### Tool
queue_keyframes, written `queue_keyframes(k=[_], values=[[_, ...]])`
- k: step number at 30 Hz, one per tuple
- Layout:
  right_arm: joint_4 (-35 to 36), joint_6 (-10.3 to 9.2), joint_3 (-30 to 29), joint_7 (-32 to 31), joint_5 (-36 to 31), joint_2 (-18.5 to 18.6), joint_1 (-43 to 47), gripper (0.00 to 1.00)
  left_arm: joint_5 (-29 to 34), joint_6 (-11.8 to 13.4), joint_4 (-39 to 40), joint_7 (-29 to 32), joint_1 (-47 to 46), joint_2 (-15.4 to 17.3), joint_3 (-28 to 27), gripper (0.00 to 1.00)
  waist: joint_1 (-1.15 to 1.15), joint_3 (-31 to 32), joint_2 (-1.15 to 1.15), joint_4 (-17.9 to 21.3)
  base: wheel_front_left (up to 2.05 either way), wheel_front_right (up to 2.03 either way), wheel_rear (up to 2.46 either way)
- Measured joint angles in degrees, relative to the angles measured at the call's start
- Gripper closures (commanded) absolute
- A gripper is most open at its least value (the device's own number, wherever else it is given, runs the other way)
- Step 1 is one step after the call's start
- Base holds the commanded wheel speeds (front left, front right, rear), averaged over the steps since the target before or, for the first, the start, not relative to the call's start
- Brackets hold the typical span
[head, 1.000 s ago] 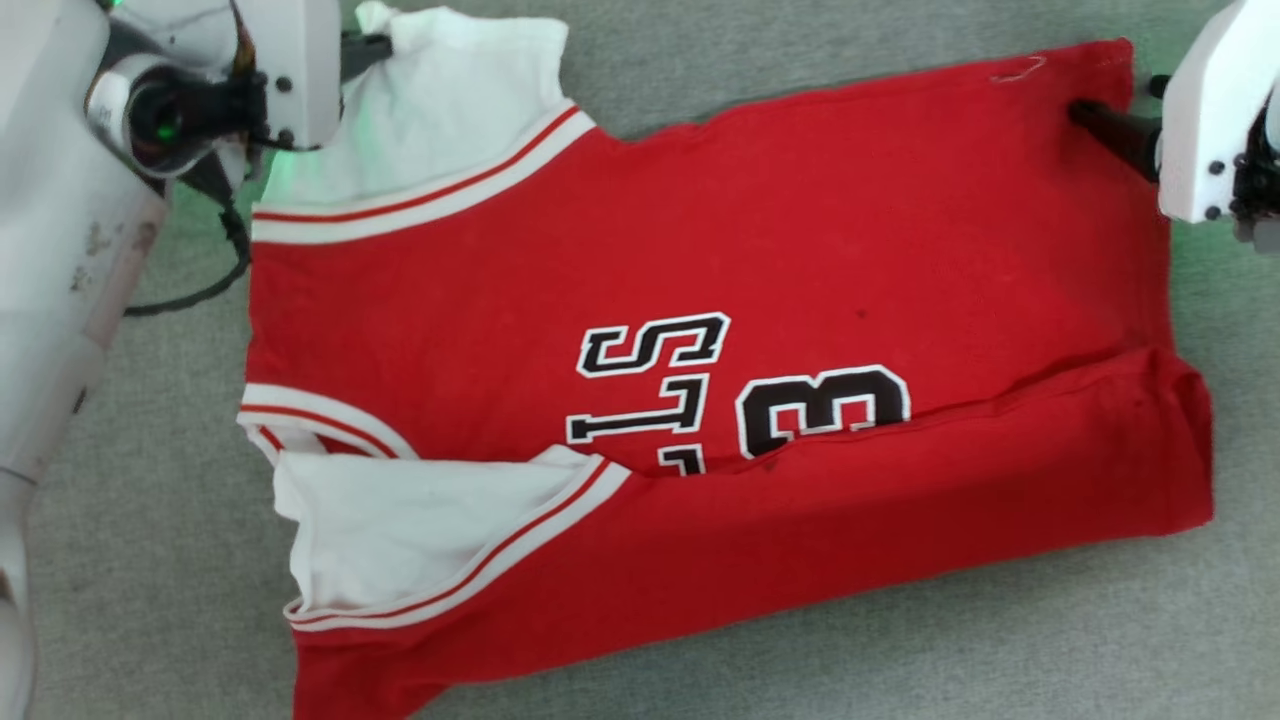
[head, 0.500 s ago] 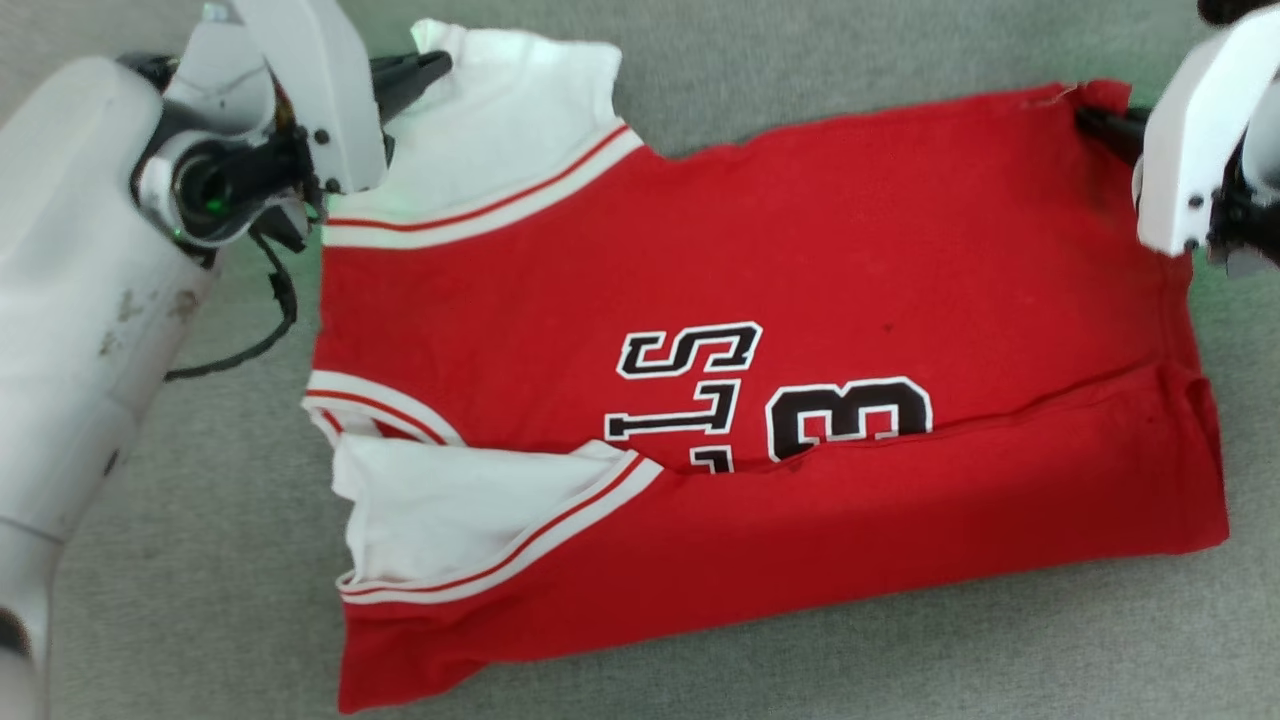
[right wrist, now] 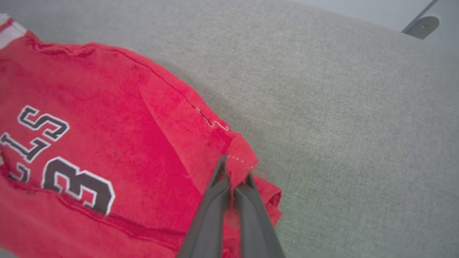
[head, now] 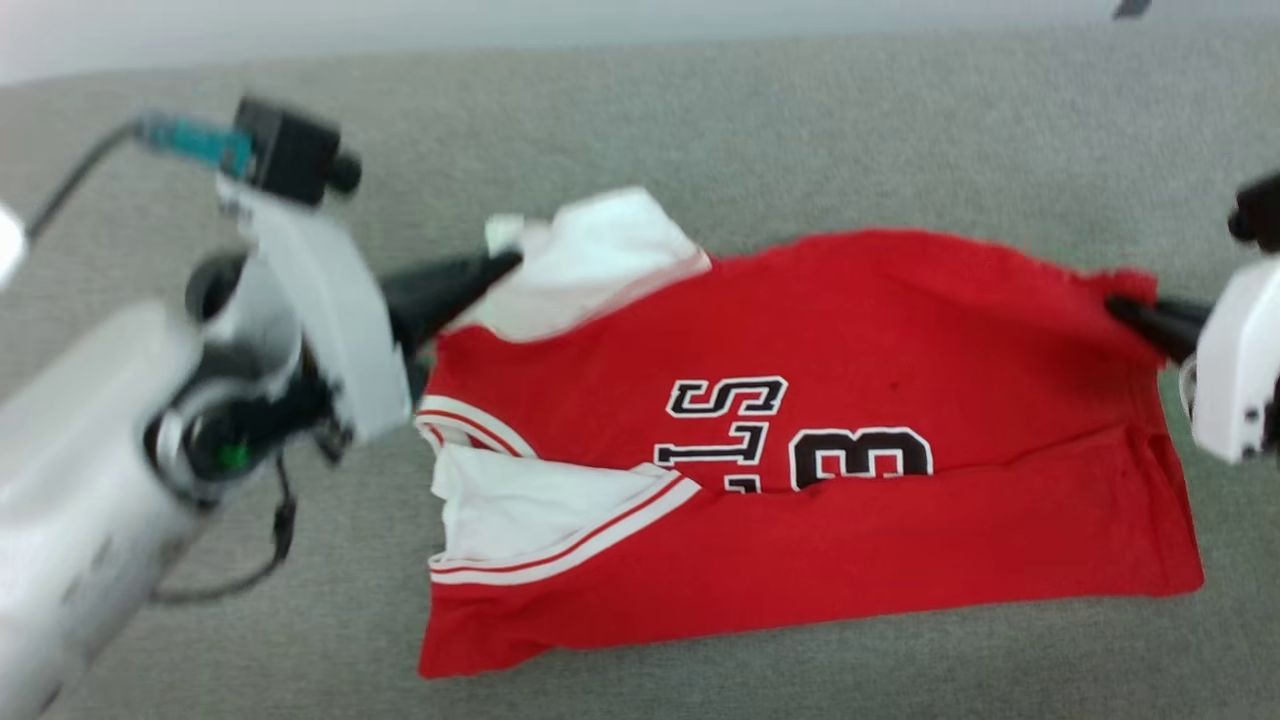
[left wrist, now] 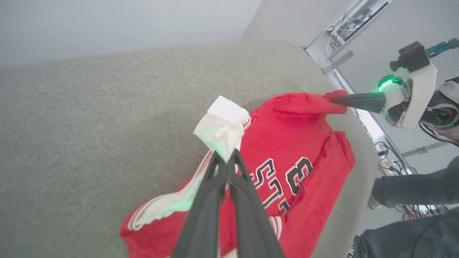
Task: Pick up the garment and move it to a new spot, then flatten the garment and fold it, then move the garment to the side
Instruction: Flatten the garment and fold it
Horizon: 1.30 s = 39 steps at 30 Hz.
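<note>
Evidently soft, the jersey (head: pixel 900 330) sags. Left pincer (head: pixel 508 262) clamps its white shoulder, right pincer (head: pixel 1116 304) its hem corner.

Head camera looks down from above; close wrist cameras share the garment (head: pixel 900 330).

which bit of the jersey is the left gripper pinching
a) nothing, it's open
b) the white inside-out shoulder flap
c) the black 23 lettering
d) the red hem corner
B: in the left wrist view the left gripper is shut on the white shoulder flap of the jersey; the red hem corner is in the right gripper.
</note>
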<state>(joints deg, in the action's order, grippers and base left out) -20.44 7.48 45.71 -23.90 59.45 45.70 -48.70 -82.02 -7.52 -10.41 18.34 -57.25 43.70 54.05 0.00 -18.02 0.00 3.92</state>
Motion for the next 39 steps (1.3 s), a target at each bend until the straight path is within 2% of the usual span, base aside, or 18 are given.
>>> queue_keyframes(k=[4, 7, 12, 16, 19, 24, 30, 31, 32, 33, 34, 35, 39], values=[[3.42, 0.0, -0.24, 1.29, 2.09, 2.83, 5.97, 1.0, 0.27, 0.0, 6.13, -4.79, 6.79, 4.92, 1.21, 1.0, 0.0, 2.63, 0.0, -1.19, 0.0, 0.0, 0.0], [4.55, 0.0, -1.13, 2.43, 3.3, 4.86, 10.46, 1.0, 0.47, 0.0, 9.76, -8.2, 11.57, 7.2, 2.24, 1.0, 0.0, 4.11, 0.0, -2.01, 0.0, 0.0, 0.0], [5.54, 0.0, -3.57, 4.66, 4.9, 6.47, 17.02, 1.0, -0.03, 0.0, 12.81, -13.46, 18.07, 8.68, 3.37, 1.0, 0.0, 5.32, 0.0, -3.53, 0.0, 0.0, 0.0], [5.09, 0.0, -5.6, 5.46, 5.09, 6.67, 20.16, 1.0, -0.38, 0.0, 11.99, -16.26, 22.56, 9.47, 4.55, 1.0, 0.0, 5.38, 0.0, -3.82, 0.0, 0.0, 0.0], [3.31, 0.0, -6.78, 6.05, 4.42, 6.19, 21.47, 1.0, 0.09, 0.0, 10.1, -16.85, 24.37, 8.78, 6.17, 1.0, 0.0, 4.88, 0.0, -3.84, 0.0, 0.0, 0.0], [0.02, 0.0, -7.79, 6.91, 2.18, 3.47, 22.07, 1.0, -0.1, 0.0, 5.68, -18.06, 24.9, 4.35, 7.39, 1.0, 0.0, 3.76, 0.0, -4.17, 0.0, 0.0, 0.0], [-2.27, 0.0, -8.33, 7.54, -0.29, 0.46, 20.75, 1.0, 0.84, 0.0, 0.97, -20.68, 24.32, 1.03, 8.21, 1.0, 0.0, 2.3, 0.0, -4.1, 0.0, 0.0, 0.0], [-2.37, 0.0, -8.34, 7.58, -0.58, 0.27, 20.65, 0.91, 0.94, 0.0, 0.38, -21.07, 24.32, 0.87, 8.38, 1.0, 0.0, 2.2, 0.0, -3.99, 0.0, 0.0, 0.0], [-2.35, 0.0, -8.35, 7.76, -0.67, 0.13, 20.57, 0.64, 0.94, 0.0, 0.05, -21.43, 24.32, 0.8, 8.51, 0.97, 0.0, 2.15, 0.0, -3.87, 0.0, 0.0, 0.0], [-2.34, 0.0, -8.45, 8.13, -0.76, -0.07, 20.57, 0.16, 0.93, 0.0, -0.26, -22.1, 24.32, 0.69, 8.5, 0.69, 0.0, 2.14, 0.0, -3.75, 0.0, 0.0, 0.0], [-2.29, 0.0, -8.53, 8.27, -0.76, -0.26, 20.58, 0.0, 0.92, 0.0, -0.51, -22.64, 24.33, 0.57, 8.53, 0.5, 0.0, 2.22, 0.0, -3.65, 0.0, 0.0, 0.0], [-2.04, 0.0, -8.54, 8.27, -0.71, -0.33, 20.65, 0.0, 0.93, 0.0, -0.63, -23.19, 24.38, 0.48, 8.61, 0.0, 0.0, 2.38, 0.0, -3.58, 0.0, 0.0, 0.0], [0.59, 0.0, -8.77, 8.7, 0.69, 0.74, 21.94, 0.0, 0.93, 0.0, -0.43, -26.21, 24.94, 0.63, 8.46, 0.0, 0.0, 3.43, 0.0, -3.56, 0.0, 0.0, 0.0]])
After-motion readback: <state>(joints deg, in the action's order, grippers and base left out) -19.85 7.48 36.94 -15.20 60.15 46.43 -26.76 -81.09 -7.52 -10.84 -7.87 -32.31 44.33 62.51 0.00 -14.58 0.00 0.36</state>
